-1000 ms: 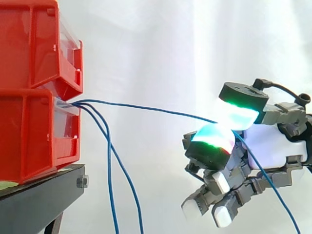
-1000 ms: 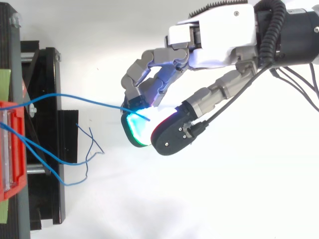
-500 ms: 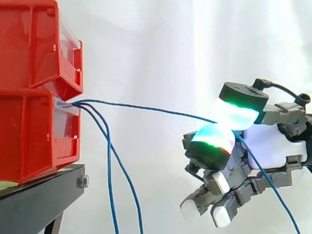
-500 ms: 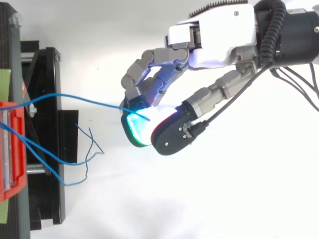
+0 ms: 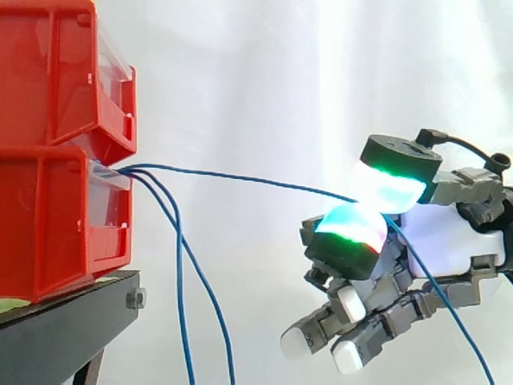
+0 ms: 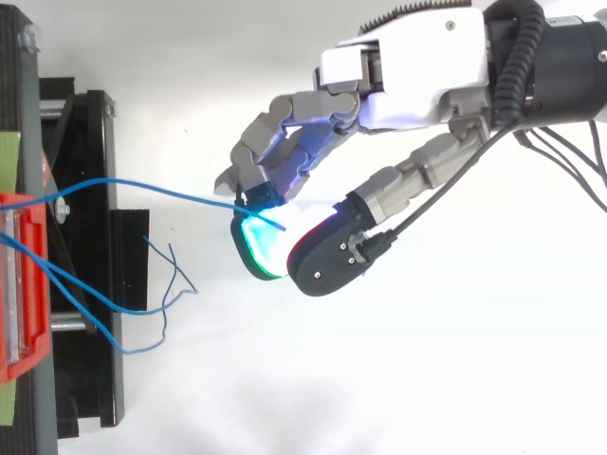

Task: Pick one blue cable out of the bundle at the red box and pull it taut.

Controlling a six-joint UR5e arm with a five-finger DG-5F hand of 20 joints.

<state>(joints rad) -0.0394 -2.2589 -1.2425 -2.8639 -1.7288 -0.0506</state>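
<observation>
The hand [image 5: 449, 241], well out from the red box [image 5: 56, 216], is clamped on one blue cable [image 5: 240, 178], pinching it between two glowing pads [image 5: 351, 226] while its remaining fingers curl loosely underneath. That cable runs nearly straight, with a slight sag, from the pinch to the box's lower front, and its free end trails down past the hand. Two other cables [image 5: 179, 281] droop from the same spot on the box, in front of the black stand [image 5: 56, 329].

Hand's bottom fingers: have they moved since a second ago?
Yes. On the hand, the lower fingers stretched left toward the red box; pads pinching the blue cable stayed put.
</observation>
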